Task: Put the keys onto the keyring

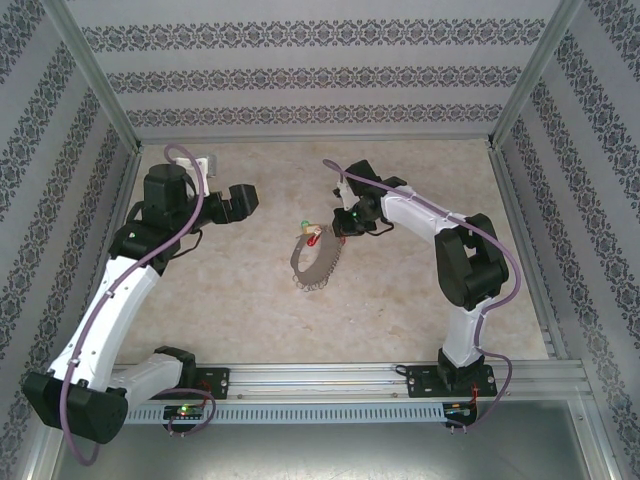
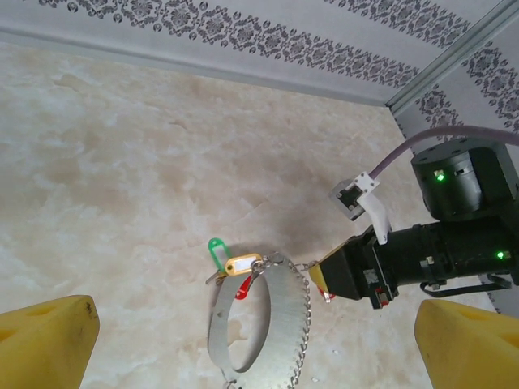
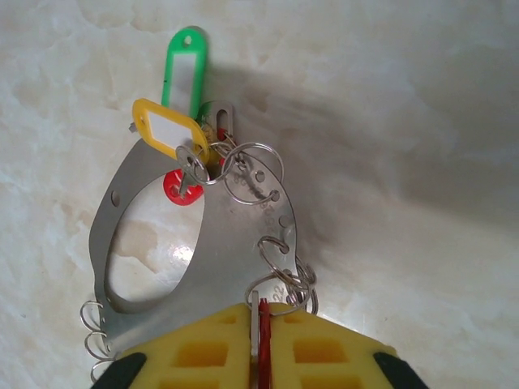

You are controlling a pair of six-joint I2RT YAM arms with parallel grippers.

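Note:
The keyring (image 3: 235, 267), a flat grey metal loop edged with small silvery rings, lies mid-table (image 1: 318, 258). At its far end a green key (image 3: 185, 69), a yellow one (image 3: 169, 130) and a red one (image 3: 182, 188) hang together. My right gripper (image 3: 261, 312) sits at the loop's right edge, its yellow pads shut on a red key (image 3: 262, 340) whose metal blade meets one of the rings. From the left wrist the same gripper (image 2: 324, 275) touches the loop (image 2: 280, 316). The left gripper (image 1: 245, 200) hovers open, left of the loop and apart from it.
Patterned walls and aluminium frame posts (image 1: 95, 95) enclose the beige marble-look tabletop (image 1: 420, 320). The right arm (image 1: 460, 260) reaches in from the right, the left arm (image 1: 110, 300) stands along the left wall.

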